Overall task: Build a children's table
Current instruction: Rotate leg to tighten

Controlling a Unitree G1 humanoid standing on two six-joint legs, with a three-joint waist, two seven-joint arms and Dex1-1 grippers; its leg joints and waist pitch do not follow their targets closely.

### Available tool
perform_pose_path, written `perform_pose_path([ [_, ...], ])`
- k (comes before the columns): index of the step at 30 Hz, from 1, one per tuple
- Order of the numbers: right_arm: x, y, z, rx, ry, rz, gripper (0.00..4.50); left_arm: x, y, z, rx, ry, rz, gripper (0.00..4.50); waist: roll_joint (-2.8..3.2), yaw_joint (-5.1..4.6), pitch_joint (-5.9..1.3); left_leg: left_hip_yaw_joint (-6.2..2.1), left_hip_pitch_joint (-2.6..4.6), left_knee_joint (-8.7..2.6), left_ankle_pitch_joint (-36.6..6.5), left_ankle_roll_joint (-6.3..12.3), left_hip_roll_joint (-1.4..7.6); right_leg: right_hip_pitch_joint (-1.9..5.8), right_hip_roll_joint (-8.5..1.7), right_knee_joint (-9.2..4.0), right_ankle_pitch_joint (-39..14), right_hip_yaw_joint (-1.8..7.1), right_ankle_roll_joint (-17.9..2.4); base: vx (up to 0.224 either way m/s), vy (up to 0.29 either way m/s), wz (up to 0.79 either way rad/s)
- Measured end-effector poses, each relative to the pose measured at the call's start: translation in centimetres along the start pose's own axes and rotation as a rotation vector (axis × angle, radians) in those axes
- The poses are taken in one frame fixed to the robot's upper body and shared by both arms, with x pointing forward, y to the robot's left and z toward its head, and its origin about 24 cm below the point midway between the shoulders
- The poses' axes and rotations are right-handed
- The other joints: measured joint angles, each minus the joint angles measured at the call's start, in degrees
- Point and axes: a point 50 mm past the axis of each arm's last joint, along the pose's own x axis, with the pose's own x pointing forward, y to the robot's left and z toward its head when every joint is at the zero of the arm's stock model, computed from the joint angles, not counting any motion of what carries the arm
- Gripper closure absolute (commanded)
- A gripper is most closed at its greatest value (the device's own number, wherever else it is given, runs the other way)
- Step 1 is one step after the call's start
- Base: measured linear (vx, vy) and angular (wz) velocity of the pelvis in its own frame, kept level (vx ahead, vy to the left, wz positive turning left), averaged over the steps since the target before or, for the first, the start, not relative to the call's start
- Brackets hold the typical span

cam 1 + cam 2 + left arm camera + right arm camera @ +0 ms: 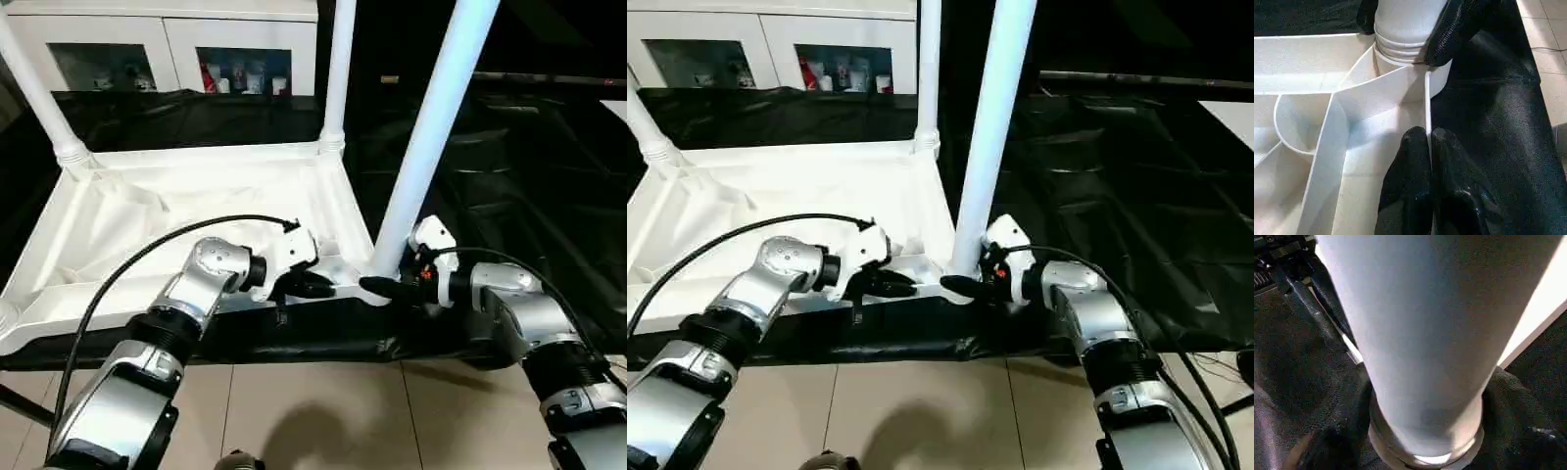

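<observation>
Our right gripper (384, 287) clamps the leg (429, 135) at its base — upright, leaning slightly, in the tabletop (167, 211) corner socket. Our left gripper (1429, 147) — fingers together, seemingly pinching the rim

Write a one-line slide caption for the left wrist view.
Left gripper pinches the rim of the white plastic ribbed tabletop while the right gripper's black finger steadies a white tubular leg in its corner socket.

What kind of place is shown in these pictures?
Probably an indoor room used as a workspace: a white glass-door cabinet holding small items, a beige tiled floor, and a black plastic sheet under the white plastic tabletop.
</observation>
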Motion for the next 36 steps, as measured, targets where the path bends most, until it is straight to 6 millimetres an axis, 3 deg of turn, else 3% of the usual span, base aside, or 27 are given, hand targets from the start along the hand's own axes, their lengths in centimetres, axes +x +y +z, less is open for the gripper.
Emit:
perform_pose_path([
  [5, 1.0, -0.4, -0.4, 0.05, -0.046, -0.143, 1.76, 0.6, 0.5, 0.0, -0.04, -0.004, 0.097, 4.5, -0.02, -0.59, -0.01, 0.0, 0.07, 0.06, 0.0, 0.0, -0.01, 0.05, 0.0, 0.03, 0.05, 0.04, -0.06, 0.0, 0.0, 0.0],
  [12, 4.6, -1.9, 0.6, 0.283, -0.108, -0.642, 1.77, 3.9, 1.9, 1.5, -0.174, 0.02, 0.359, 4.5, -0.19, -2.3, 0.04, -0.02, 0.1, 0.24, 0.0, 0.0, -0.07, 0.01, 0.0, -0.03, 0.04, 0.15, -0.03, 0.0, 0.0, 0.0],
  [16, 5.4, -2.1, 1.2, 0.321, -0.1, -0.774, 1.77, 5.0, 1.9, 2.2, -0.203, 0.016, 0.416, 4.5, -0.19, -2.75, 0.03, -0.04, 0.1, 0.11, 0.0, 0.0, -0.08, 0.01, 0.0, -0.04, 0.06, 0.11, -0.07, 0.0, 0.0, 0.0],
  [21, 5.9, -2.0, 1.4, 0.301, -0.096, -0.801, 1.77, 5.0, 2.0, 2.3, -0.185, 0.014, 0.421, 4.5, -0.17, -2.73, 0.02, -0.06, 0.09, 0.03, 0.0, 0.0, -0.08, 0.01, 0.0, -0.02, 0.18, 0.06, -0.24, 0.0, 0.0, 0.0],
  [24, 6.1, -2.0, 1.5, 0.3, -0.104, -0.809, 1.07, 5.0, 2.0, 2.2, -0.168, 0.013, 0.423, 4.5, -0.17, -2.78, 0.02, -0.06, 0.09, 0.03, 0.0, 0.0, -0.08, 0.01, 0.0, -0.03, 0.17, 0.07, -0.24, 0.0, 0.0, 0.0],
  [30, 6.0, -2.0, 1.3, 0.272, -0.1, -0.789, 0.64, 4.7, 2.1, 2.0, -0.144, 0.011, 0.41, 4.5, -0.16, -2.9, 0.03, -0.06, 0.09, -0.09, 0.0, 0.0, -0.08, -0.03, 0.0, -0.02, 0.17, 0.04, -0.23, 0.0, 0.0, 0.0],
  [36, 3.5, -1.8, 0.3, 0.143, -0.101, -0.586, 0.49, 3.6, 2.3, 1.6, -0.086, 0.01, 0.359, 4.5, -0.21, -2.36, 0.06, -0.07, 0.01, -0.15, 0.0, 0.0, -0.06, -0.06, 0.0, -0.03, 0.13, -0.02, -0.16, 0.0, 0.0, 0.0],
])
